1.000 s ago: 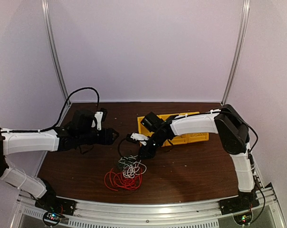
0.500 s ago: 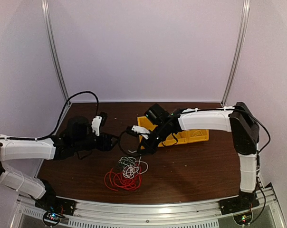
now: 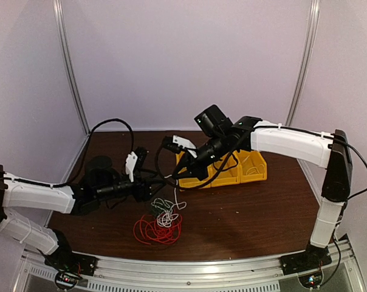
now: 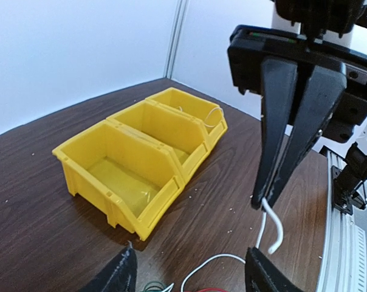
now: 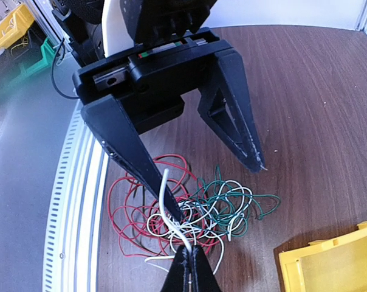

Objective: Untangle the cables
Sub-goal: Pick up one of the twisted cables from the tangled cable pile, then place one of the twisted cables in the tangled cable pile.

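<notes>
Lying on the brown counter [image 3: 262,207] between the two arms, the cables [image 3: 162,220] form one loose heap of thin wire. The red cable [image 3: 150,232] spreads widest, in many flat loops at the near side of the heap. The white cable [image 5: 166,204] curls through the middle in smaller loops. A third cable, which looks green [image 5: 229,198] rather than black, knots with the white one on the far side. All three cross over one another.

The right jaws are closed, tip to tip, on a strand of the white cable; that strand rises from the heap to the pinch, with a short hooked end hanging below it in the left wrist view. The left jaws stand part open, holding nothing, just above the heap and facing the right jaws. The raised white strand runs close by one left finger; whether it touches cannot be told.

A row of yellow bins [image 4: 171,182] sits behind the heap, apart from it.
</notes>
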Action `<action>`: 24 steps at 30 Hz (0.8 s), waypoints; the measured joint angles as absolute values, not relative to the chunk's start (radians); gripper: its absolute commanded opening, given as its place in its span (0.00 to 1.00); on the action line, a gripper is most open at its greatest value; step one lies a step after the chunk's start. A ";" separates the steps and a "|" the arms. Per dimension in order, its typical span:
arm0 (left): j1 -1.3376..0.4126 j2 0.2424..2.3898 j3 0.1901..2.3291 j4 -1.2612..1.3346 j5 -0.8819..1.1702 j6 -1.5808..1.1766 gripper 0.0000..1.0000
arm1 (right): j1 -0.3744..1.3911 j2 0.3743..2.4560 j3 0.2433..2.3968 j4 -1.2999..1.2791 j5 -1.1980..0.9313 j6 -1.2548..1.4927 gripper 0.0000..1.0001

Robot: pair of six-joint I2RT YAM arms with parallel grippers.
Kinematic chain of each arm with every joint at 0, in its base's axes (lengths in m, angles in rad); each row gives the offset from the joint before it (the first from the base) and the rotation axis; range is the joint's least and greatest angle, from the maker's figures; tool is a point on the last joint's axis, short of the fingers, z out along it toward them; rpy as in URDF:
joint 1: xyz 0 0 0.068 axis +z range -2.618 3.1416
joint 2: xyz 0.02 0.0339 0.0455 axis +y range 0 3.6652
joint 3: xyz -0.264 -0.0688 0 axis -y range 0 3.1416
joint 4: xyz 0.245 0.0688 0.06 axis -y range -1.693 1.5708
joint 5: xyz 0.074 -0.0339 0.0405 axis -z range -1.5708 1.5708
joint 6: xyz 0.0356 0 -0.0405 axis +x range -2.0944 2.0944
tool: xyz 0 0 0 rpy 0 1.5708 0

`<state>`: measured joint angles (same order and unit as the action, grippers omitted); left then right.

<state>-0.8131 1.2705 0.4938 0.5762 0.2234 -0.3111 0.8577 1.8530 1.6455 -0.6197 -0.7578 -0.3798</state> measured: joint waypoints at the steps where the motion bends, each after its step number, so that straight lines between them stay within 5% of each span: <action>1: -0.818 1.277 0.500 0.582 0.230 -0.307 0.61 | 0.858 1.853 1.645 -0.631 -0.765 -0.386 0.00; 18: -0.944 1.390 0.552 0.614 0.304 -0.136 0.61 | 0.857 1.853 1.832 -0.648 -0.790 -0.364 0.00; 24: -0.944 1.502 0.548 0.721 0.198 -0.086 0.38 | 0.857 1.851 1.946 -0.662 -0.804 -0.364 0.00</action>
